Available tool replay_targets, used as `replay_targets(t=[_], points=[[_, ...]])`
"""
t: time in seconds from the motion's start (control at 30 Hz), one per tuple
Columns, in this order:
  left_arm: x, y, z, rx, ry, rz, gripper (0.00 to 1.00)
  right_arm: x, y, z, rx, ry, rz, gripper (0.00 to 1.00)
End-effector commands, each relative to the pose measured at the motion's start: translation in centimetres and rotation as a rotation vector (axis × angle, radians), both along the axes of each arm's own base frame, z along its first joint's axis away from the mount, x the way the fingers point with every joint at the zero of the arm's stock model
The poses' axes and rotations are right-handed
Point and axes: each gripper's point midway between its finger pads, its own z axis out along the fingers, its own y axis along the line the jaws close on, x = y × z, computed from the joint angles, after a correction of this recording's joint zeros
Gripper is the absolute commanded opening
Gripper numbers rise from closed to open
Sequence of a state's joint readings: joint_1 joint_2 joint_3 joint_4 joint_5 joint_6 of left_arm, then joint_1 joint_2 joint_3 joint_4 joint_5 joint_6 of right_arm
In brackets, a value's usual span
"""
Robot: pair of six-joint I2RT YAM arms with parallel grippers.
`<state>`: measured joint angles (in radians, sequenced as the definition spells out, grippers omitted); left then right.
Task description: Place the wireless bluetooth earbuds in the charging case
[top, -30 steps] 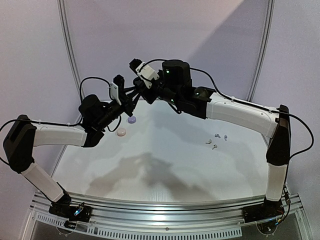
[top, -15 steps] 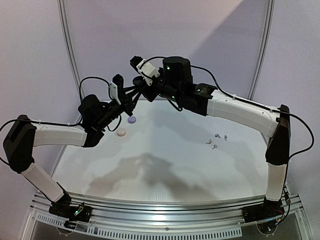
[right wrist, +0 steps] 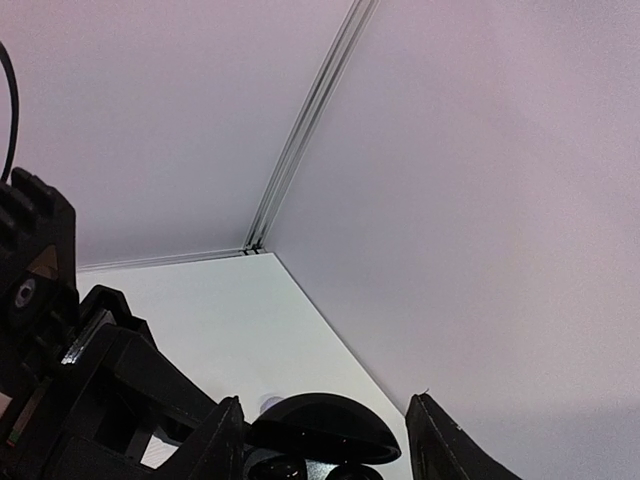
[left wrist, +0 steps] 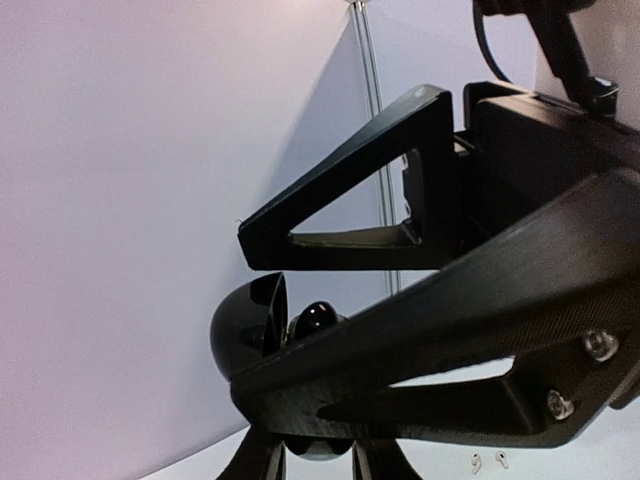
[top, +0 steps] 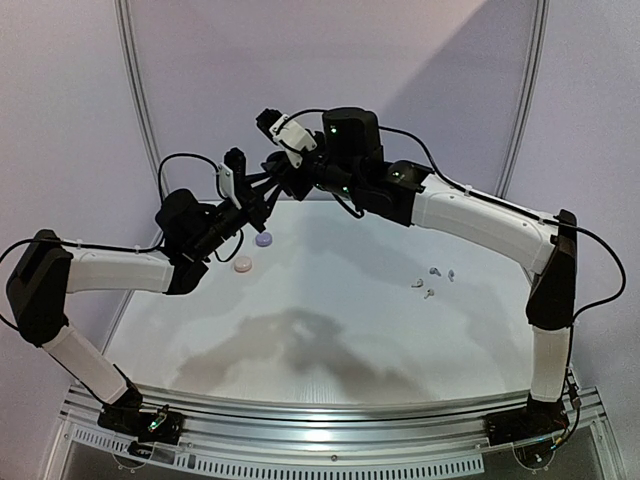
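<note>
My left gripper [left wrist: 318, 458] is shut on a round black charging case [left wrist: 240, 330] and holds it up above the table's far left. The case's lid stands open and a glossy black earbud [left wrist: 318, 316] sits inside. My right gripper [right wrist: 325, 402] is open, its fingers [right wrist: 222, 440] on either side of the case lid [right wrist: 325, 430]. In the top view the two grippers meet, left [top: 256, 206] and right [top: 272, 186], and the case is hidden among the fingers. Several pale earbuds [top: 431, 281] lie on the table at the right; two show in the left wrist view [left wrist: 488, 461].
A lavender round case [top: 264, 239] and a pale pink round case [top: 242, 265] lie on the white table [top: 330, 330] below the grippers. White walls with a metal seam [right wrist: 300, 140] close off the back.
My right wrist has risen a little and shifted left over the held case. The left arm has stayed still.
</note>
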<state>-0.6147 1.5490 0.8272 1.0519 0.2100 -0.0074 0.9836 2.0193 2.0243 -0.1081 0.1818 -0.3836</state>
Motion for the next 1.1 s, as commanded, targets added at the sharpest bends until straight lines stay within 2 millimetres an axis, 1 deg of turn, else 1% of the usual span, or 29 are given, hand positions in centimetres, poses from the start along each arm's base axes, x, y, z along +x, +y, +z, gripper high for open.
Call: replay_targets(t=[0.0, 0.13, 0.2, 0.23, 0.3, 0.37, 0.43, 0.5, 0.57, 0.63, 0.7, 0.77, 0.8, 0.83, 0.87, 0.97, 1.07], points=[[-1.0, -0.1, 1.7, -0.028, -0.038, -0.035, 0.00, 0.5, 0.6, -1.4, -0.036, 0.019, 0.003, 0.60], [-0.9, -0.1, 1.6, -0.026, -0.033, -0.037, 0.00, 0.6, 0.7, -1.5, -0.043, 0.021, 0.002, 0.63], [-0.9, -0.1, 1.4, -0.022, -0.029, -0.035, 0.00, 0.4, 0.6, -0.6, -0.028, 0.015, 0.006, 0.65], [-0.9, -0.1, 1.4, -0.022, -0.024, -0.033, 0.00, 0.1, 0.5, 0.2, -0.012, 0.011, 0.013, 0.65], [-0.7, -0.1, 1.0, -0.012, -0.012, -0.029, 0.00, -0.6, 0.1, 2.5, 0.036, 0.002, 0.036, 0.67], [-0.6, 0.0, 0.4, 0.010, -0.007, -0.021, 0.00, -1.7, -0.7, 5.4, 0.094, -0.010, 0.065, 0.68], [-0.5, 0.1, -0.2, 0.069, -0.052, 0.005, 0.00, -2.8, -1.4, 7.3, 0.139, -0.004, 0.091, 0.70], [-0.6, 0.0, -0.7, 0.161, -0.147, 0.032, 0.00, -3.5, -2.3, 8.7, 0.172, 0.012, 0.096, 0.74], [-1.1, -0.1, -0.8, 0.270, -0.292, 0.056, 0.00, -3.7, -3.0, 9.2, 0.205, 0.063, 0.084, 0.76], [-1.9, -0.4, -1.1, 0.392, -0.463, 0.070, 0.00, -3.5, -3.5, 8.9, 0.213, 0.125, 0.054, 0.76], [-3.1, -0.9, -1.4, 0.497, -0.642, 0.071, 0.00, -2.9, -3.9, 7.6, 0.189, 0.205, 0.026, 0.76], [-3.9, -1.2, -1.5, 0.573, -0.777, 0.079, 0.00, -2.4, -3.6, 5.7, 0.175, 0.307, 0.018, 0.74], [-4.2, -1.3, -1.6, 0.599, -0.822, 0.081, 0.00, -2.3, -3.2, 4.5, 0.159, 0.356, 0.027, 0.72], [-4.3, -1.4, -1.7, 0.617, -0.853, 0.081, 0.00, -2.4, -2.9, 3.7, 0.139, 0.385, 0.042, 0.70], [-4.5, -1.5, -1.7, 0.636, -0.882, 0.083, 0.00, -2.5, -2.4, 2.3, 0.128, 0.438, 0.046, 0.69], [-4.6, -1.7, -2.2, 0.686, -0.948, 0.089, 0.00, -3.3, -1.3, -1.0, 0.068, 0.537, 0.089, 0.62], [-4.6, -1.7, -2.4, 0.725, -0.994, 0.106, 0.00, -3.6, -1.3, -3.4, 0.021, 0.606, 0.081, 0.52]])
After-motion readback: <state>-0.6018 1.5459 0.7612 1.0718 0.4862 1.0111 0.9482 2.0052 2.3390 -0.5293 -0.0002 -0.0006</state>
